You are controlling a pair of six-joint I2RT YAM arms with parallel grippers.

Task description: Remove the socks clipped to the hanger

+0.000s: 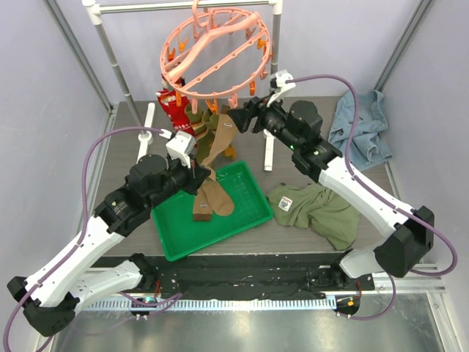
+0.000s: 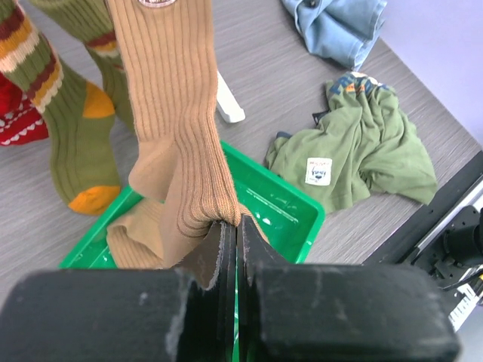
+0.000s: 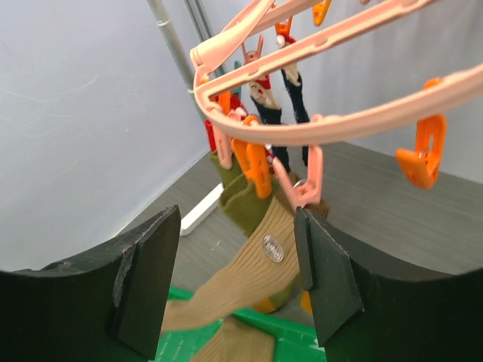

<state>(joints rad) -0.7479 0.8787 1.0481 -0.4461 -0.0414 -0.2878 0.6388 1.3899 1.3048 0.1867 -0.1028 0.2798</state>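
The salmon-pink hanger (image 1: 216, 51) hangs from the white rack, with red (image 1: 170, 103) and olive socks (image 1: 195, 117) clipped under it. A tan ribbed sock (image 1: 217, 143) hangs from a pink peg (image 3: 308, 181) and slants down to my left gripper (image 1: 199, 174), which is shut on its lower part (image 2: 181, 151). My right gripper (image 1: 238, 119) is open just below the hanger's ring (image 3: 339, 124). Its fingers (image 3: 147, 279) flank the tan sock's cuff (image 3: 260, 260) without touching it. An orange peg (image 3: 253, 162) holds an olive sock (image 3: 241, 200). A navy sock (image 3: 294, 90) hangs further back.
A green tray (image 1: 249, 213) below holds another tan sock (image 1: 212, 204). An olive-green shirt (image 1: 319, 209) lies right of the tray and a blue denim garment (image 1: 359, 125) lies at the far right. The white rack's poles (image 1: 110, 51) stand behind.
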